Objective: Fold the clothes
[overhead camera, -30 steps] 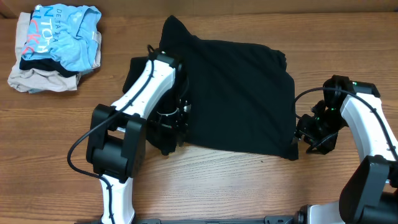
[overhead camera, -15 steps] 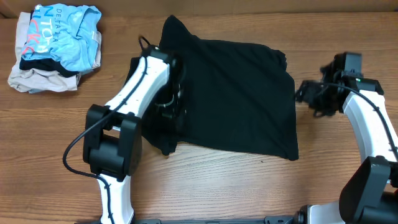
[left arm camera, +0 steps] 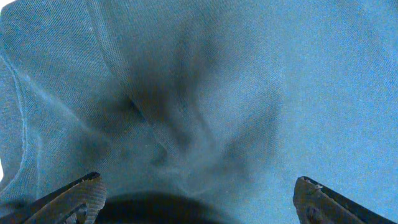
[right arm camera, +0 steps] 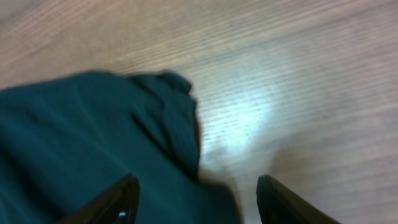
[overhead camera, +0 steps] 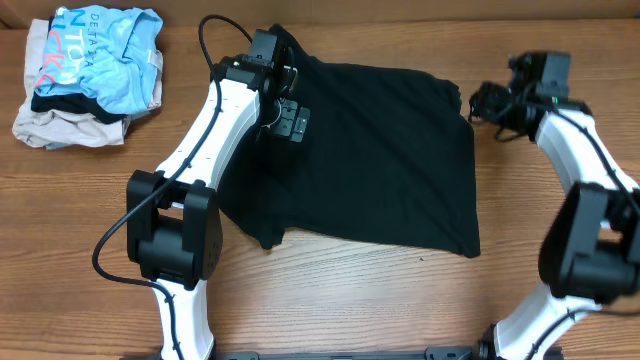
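Soft black T-shirt (overhead camera: 390,160) lies as a rough rectangle in the middle of the grained wooden table (overhead camera: 350,310), its fine knit gently creased under the left gripper (left arm camera: 199,199), jaws wide and empty. The right gripper (right arm camera: 196,202), jaws apart, holds nothing above the shirt's rumpled corner

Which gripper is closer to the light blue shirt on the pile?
Left. The left gripper is over the black T-shirt, on the side toward the light blue shirt; the right gripper is past the T-shirt's opposite edge.

ARMS: left arm (overhead camera: 215,130), right arm (overhead camera: 590,150), white shells | JOINTS: black housings | CABLE (overhead camera: 96,255): black, external loop | FINGERS (left arm camera: 74,198): dark, ribbed
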Action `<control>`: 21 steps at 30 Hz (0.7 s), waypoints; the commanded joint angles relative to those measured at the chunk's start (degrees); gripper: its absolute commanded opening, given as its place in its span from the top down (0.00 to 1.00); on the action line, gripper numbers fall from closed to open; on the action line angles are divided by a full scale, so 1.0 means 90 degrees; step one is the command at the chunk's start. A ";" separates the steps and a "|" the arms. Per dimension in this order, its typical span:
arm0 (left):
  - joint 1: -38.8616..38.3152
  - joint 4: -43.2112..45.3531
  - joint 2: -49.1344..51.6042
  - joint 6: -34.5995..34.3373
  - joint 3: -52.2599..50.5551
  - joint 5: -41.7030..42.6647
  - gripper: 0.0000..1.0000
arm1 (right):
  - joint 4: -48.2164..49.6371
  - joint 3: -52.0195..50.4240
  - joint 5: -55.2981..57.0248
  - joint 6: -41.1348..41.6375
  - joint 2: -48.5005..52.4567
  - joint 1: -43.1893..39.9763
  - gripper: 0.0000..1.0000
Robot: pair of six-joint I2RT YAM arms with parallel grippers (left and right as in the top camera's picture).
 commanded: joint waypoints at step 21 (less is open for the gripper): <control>0.0087 -0.0032 -0.0168 -0.0112 0.0121 -0.0061 0.00 | -0.0549 0.2069 0.0119 -0.0537 0.2203 0.0418 0.47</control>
